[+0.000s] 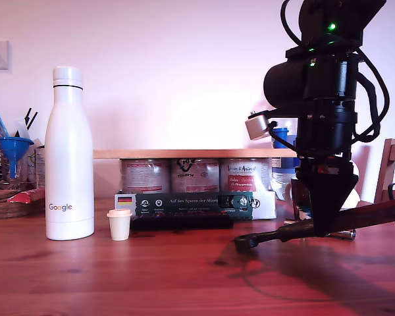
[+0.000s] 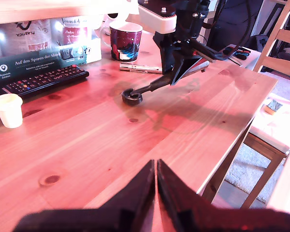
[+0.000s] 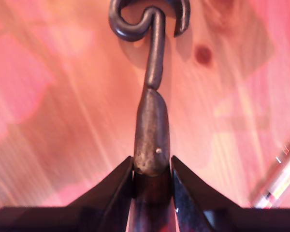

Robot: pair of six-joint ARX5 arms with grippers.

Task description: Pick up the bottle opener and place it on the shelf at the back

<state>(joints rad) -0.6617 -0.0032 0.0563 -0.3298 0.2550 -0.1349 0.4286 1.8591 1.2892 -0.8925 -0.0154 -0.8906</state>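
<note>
Pickup looks half done: my second gripper [image 3: 152,176] has its jaws clamped on the wooden handle of the bottle opener [image 1: 296,230], which slants with its ring head touching the table [image 1: 118,276] at the exterior view's right. My first gripper [image 2: 156,166] hangs closed and empty, well apart. Lifting and setting it on the shelf [image 1: 184,153] behind remains.

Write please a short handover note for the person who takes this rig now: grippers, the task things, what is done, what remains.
My second gripper is shut on the bottle opener, gripping its handle; the ring head rests on the tabletop.
My first gripper is shut, holding nothing, above the table.
The shelf sits on the cans at the back; nothing of the task lies on it.
Done: grasp. Left: lift, carry back, place on the shelf.
</note>
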